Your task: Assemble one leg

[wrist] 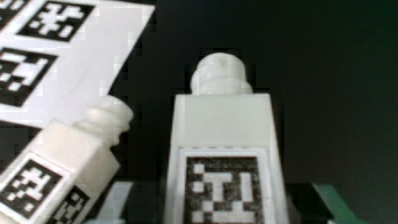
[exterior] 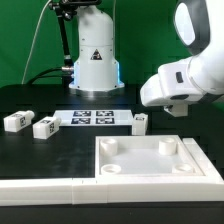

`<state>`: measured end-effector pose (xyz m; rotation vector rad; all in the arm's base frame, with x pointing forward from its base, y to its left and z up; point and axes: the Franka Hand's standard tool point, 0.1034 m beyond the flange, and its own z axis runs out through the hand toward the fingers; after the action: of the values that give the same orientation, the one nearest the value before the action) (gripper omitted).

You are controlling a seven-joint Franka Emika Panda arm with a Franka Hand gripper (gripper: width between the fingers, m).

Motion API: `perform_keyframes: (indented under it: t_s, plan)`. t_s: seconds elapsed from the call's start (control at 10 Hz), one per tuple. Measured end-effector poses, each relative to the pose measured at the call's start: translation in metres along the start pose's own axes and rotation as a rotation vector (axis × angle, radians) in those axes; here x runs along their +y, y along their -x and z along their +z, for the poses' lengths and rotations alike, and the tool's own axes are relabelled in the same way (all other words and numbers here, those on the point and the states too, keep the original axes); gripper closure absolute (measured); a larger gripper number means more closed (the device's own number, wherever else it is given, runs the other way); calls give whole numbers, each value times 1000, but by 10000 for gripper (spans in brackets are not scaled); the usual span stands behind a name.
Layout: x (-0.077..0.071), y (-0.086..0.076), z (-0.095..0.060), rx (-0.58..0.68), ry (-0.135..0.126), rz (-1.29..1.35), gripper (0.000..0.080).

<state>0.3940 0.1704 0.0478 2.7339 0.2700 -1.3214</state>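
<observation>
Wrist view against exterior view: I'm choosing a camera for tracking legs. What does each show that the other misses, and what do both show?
Only the wrist view: a close look at the central leg, peg tip and tag clear, with the tilted leg beside it. Only the exterior view: the socketed panel, the far-left leg, the neighbouring leg and the arm. Both: the table, the marker board, and the board-side leg, probably one of the close pair.

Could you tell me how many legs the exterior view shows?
4: two legs at that view's left, a third right of the marker board, a fourth partly visible in the gripper; the gripper may hide more.
</observation>
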Motion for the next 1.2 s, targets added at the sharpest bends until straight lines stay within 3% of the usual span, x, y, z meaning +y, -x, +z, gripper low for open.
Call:
perform_keyframes:
  t_s: [0.2, 0.3, 0.4, 0.5, 0.6, 0.7, 0.9, 1.2]
  plan:
    - [0, -1, 1, 6, 0, 0, 508]
    - [-2, -14, -6, 141, -14, 1, 508]
    - [-2, -13, -11, 284, -22, 3, 508]
    - [6, 0, -16, 320, -9, -42, 508]
    - [13, -3, -43, 441, 5, -60, 508]
    - [18, 1, -58, 528, 5, -72, 508]
    - [23, 0, -77, 695, 3, -89, 508]
    - [22, -4, -74, 948, -11, -95, 508]
